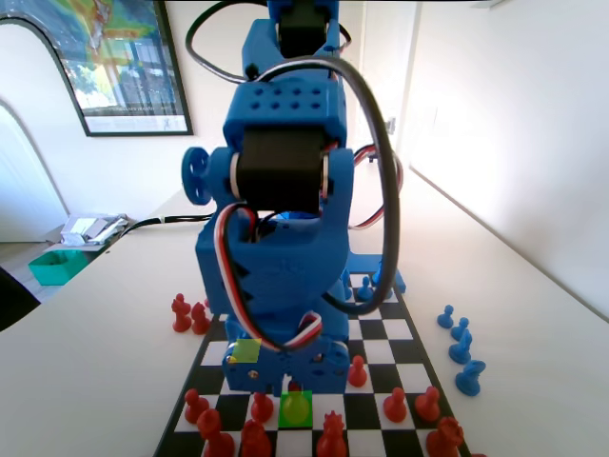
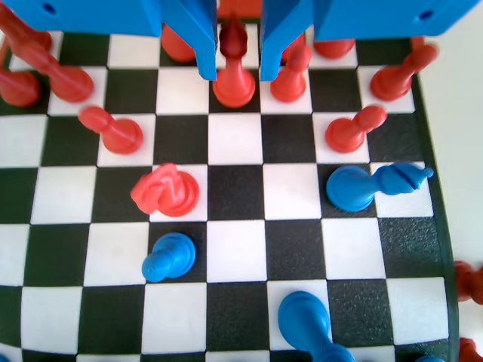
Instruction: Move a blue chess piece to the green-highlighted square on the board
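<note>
Gripper [image 2: 238,64] at top centre of wrist view, jaws nearly shut around a red pawn [image 2: 233,75], probably pinching. Blue pawn [image 2: 168,258] stands lower left on board [image 2: 434,249]. Probably light, stiff, slippery plastic; grab below head.

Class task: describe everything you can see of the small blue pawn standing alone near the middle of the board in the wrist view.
The blue pawn looks like smooth, glossy moulded plastic, with a round head, narrow neck and flared base. It stands upright on a black square of the board, seen from above. Nothing touches it. A red knight-like piece stands on the square just above it in the picture. The end effector hangs well apart from it.
</note>
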Tool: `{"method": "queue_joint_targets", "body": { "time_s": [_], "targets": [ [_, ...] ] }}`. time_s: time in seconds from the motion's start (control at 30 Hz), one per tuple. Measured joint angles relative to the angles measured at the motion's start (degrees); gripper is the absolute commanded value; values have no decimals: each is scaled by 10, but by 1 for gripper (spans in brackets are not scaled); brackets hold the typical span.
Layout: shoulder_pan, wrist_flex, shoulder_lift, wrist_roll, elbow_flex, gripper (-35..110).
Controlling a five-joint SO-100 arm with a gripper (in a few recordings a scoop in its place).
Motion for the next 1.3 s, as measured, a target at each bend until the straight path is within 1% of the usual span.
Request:
{"method": "queue_joint_targets", "body": {
  "time_s": [1.3],
  "targets": [
    [-1,-11,0,4,-14,9]
  ]
}}
